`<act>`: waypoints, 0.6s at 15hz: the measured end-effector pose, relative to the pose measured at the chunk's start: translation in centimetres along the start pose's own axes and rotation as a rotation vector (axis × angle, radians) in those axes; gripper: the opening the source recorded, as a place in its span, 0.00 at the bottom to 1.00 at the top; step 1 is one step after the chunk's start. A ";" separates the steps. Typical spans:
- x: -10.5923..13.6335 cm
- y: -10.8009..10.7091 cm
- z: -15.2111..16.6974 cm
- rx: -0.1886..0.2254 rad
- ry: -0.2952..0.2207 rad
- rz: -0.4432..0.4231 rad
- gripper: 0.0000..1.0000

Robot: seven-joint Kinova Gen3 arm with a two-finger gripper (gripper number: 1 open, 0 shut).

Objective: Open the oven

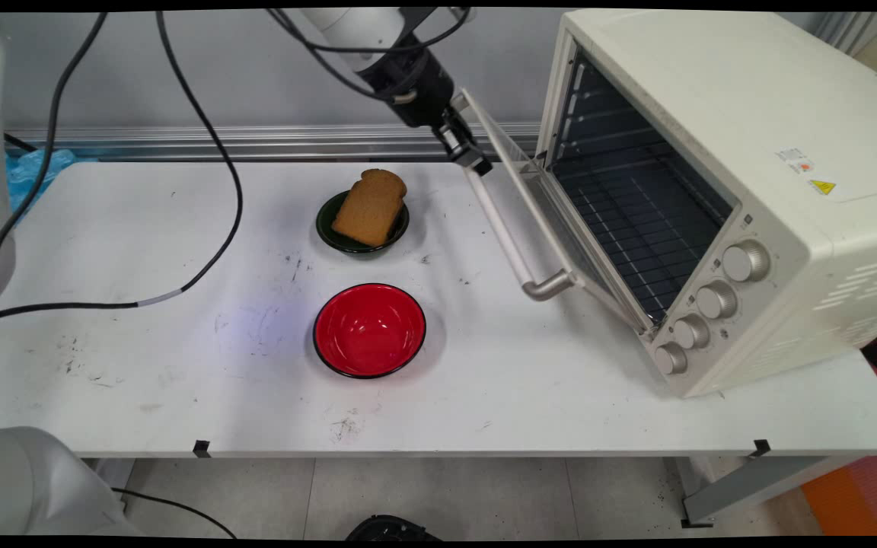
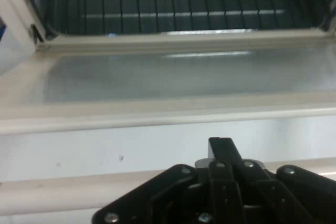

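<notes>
I have the black gripper up at the far end of the toaster oven door, right against the door's upper edge where the long pale handle bar begins. From the hand view the gripper's fingers appear drawn together, one black tip showing above the linkage, pressed at or just over the rounded cream handle bar; I cannot tell whether they actually pinch anything. The door hangs partly open, tilted outward, its glass pane framed in cream-coloured metal. Behind it the toaster oven is a boxy cream shell with four round metallic knobs in a column down its front corner and a dark cavity with a wire rack of thin parallel bars. On the scuffed white table, left of the door, a slice of brown toast leans across a small dark green bowl, overhanging its rim. Nearer the camera sits a glossy red bowl with a black rim, well apart from the gripper. A black cable loops down over the table's left part.
</notes>
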 end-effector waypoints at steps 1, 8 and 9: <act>-0.4 -0.1 0.0 0.003 -0.003 0.004 0.00; -4.1 -0.5 0.9 0.033 -0.013 0.028 0.00; -4.5 -0.6 1.1 0.035 -0.014 0.031 0.00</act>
